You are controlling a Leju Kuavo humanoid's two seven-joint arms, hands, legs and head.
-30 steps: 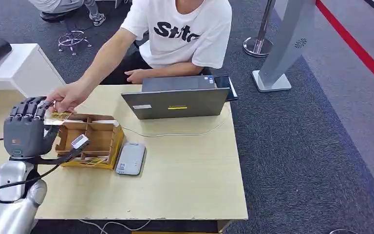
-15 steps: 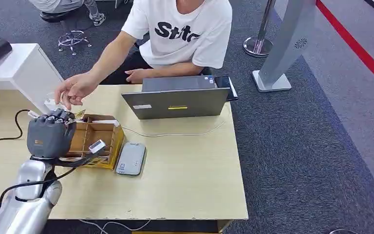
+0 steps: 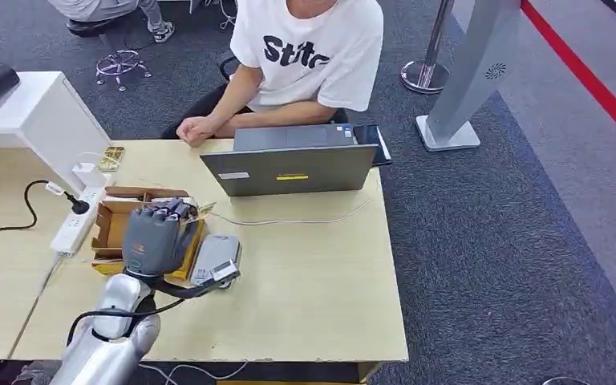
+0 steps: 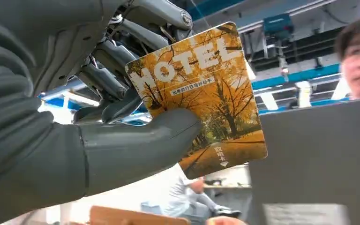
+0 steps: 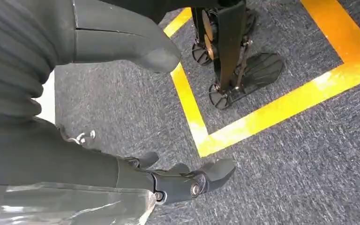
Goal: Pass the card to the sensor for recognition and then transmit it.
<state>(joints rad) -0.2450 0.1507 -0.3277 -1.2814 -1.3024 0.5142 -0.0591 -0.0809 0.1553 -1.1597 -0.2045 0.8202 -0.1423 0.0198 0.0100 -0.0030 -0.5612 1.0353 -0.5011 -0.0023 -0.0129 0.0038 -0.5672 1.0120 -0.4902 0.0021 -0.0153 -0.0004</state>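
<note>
Left hand (image 4: 75, 140), thumb and fingers pinching hotel card (image 4: 201, 93)

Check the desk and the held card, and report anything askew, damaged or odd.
Nothing stands out. The left hand holds the hotel card flat and undamaged. The cardboard box, card reader and laptop sit squarely on the desk.

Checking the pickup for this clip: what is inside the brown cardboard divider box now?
The brown cardboard divider box shows bare compartments on its uncovered side. The left hand, holding the orange hotel card, covers the rest, so any cards there are hidden.
</note>
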